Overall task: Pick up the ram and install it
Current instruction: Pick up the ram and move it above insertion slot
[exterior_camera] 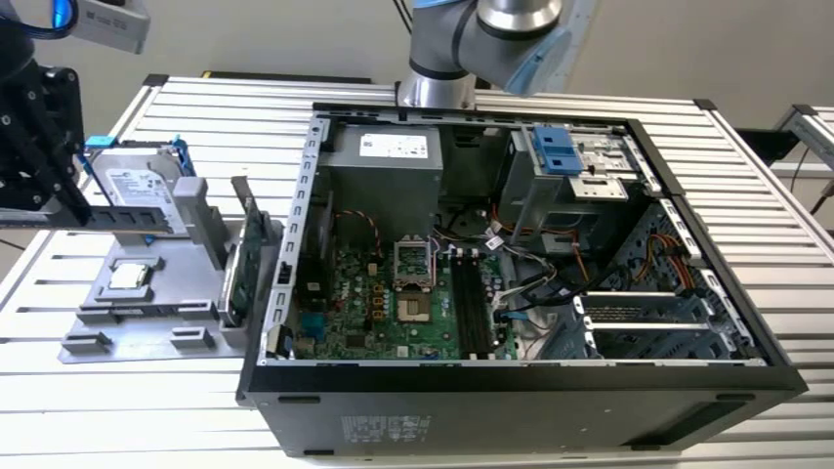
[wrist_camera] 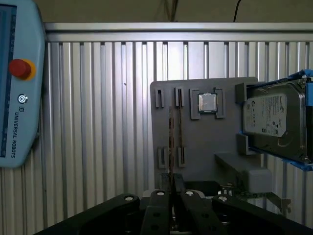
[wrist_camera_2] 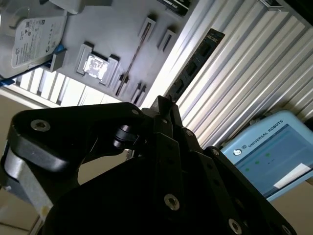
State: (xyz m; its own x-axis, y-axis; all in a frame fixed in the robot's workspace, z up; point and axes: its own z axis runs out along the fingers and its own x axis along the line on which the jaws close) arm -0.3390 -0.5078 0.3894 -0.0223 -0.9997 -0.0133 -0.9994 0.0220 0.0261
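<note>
My gripper point(wrist_camera_2: 164, 104) seems clenched on the ram point(wrist_camera_2: 196, 62). I should hold it square. In the exterior view, the memory slots point(exterior_camera: 472, 298) lie toward four o'clock from it.

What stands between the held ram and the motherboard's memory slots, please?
The upright green expansion card and the open computer case's metal side wall stand between the thin dark ram stick and the long black memory slots.
</note>
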